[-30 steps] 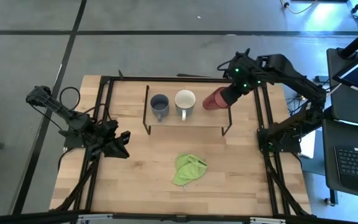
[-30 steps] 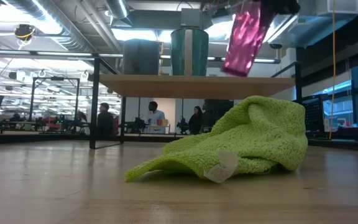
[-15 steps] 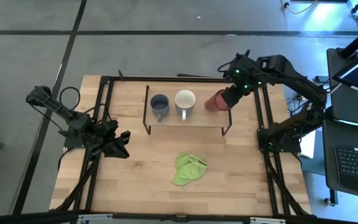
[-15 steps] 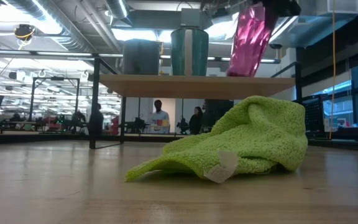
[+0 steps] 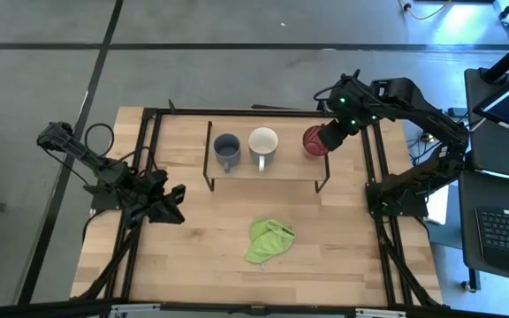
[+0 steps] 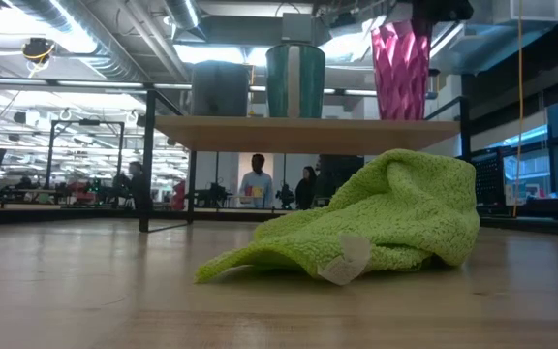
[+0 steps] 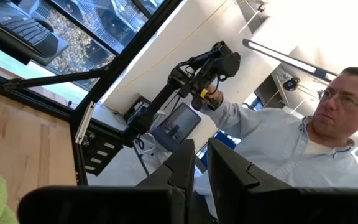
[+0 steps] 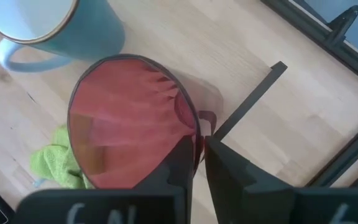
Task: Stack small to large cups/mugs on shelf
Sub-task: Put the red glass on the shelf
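— Wooden table (image 5: 210, 234), and the shelf (image 5: 263, 170)?
— Blue-grey mug (image 5: 227, 148), white mug (image 5: 263, 141), then dark red cup (image 5: 314, 140) upright at the shelf's right end.
— Grippers?
— Right gripper (image 5: 328, 139) pinches the red cup's rim; left gripper (image 5: 173, 204), beside the shelf, looks nearly closed, holding nothing.

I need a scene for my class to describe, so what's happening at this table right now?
The right gripper holds a red cup upright at the right end of the shelf, jaws pinching its rim. A blue-grey mug and a white mug already stand on the shelf to its left. The left gripper waits high over the table's left side. A green cloth lies in front.
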Available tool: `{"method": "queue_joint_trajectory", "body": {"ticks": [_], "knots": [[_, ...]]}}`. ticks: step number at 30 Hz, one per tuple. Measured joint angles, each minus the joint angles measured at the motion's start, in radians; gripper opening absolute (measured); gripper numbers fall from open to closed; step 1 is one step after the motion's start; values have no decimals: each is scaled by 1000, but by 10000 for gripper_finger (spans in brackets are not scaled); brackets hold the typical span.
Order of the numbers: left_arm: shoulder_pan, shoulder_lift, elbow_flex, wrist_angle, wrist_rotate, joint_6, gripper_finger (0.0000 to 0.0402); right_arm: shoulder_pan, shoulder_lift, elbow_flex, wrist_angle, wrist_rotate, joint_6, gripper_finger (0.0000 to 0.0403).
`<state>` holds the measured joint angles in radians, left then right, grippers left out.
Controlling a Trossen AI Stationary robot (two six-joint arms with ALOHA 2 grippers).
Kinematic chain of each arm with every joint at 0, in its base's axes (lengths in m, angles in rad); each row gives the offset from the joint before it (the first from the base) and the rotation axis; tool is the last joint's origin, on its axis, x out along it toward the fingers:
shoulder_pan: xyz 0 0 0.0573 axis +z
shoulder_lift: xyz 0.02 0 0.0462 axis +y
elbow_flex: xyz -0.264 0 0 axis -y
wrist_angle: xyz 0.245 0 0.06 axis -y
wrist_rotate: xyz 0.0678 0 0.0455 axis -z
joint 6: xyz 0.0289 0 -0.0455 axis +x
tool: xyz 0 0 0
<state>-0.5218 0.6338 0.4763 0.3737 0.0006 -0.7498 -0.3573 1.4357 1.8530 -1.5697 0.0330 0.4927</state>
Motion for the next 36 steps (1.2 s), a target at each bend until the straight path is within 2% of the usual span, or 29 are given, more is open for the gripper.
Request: {"method": "queue_joint_trajectory", "body": {"ticks": [13,31,36], "knots": [[0,0,0,0,0,0,41,0,1,-64,-2,1,-25,44],[0,0,0,0,0,1,39,0,1,-64,-1,-9,-27,45],[0,0,0,0,0,1,36,0,1,-64,19,-10,-27,66]]}}
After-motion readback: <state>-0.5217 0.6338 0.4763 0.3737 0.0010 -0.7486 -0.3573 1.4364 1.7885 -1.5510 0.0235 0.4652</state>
